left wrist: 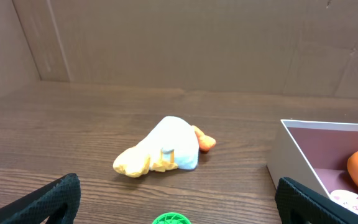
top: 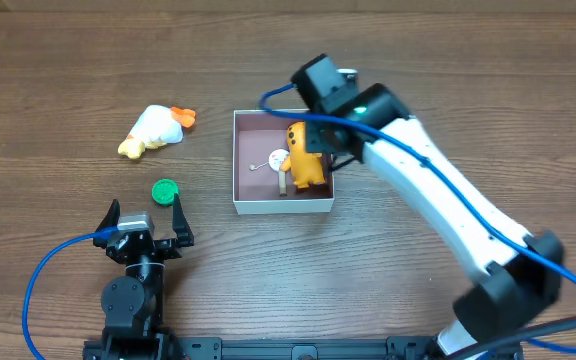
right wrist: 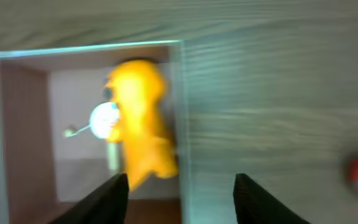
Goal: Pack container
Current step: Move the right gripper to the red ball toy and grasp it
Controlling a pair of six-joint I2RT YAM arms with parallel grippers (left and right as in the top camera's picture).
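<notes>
While the orange toy (top: 305, 160) lay inside the container (top: 283, 207), the right tool (right wrist: 182, 186) hung open and empty over its wall; the left tool (top: 146, 207) gaped wide, empty.

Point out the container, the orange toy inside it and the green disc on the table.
container (top: 268, 206): overhead view, on its white front wall.
orange toy (top: 306, 165): overhead view, middle of its body.
green disc (top: 165, 190): overhead view, centre of its top.
</notes>
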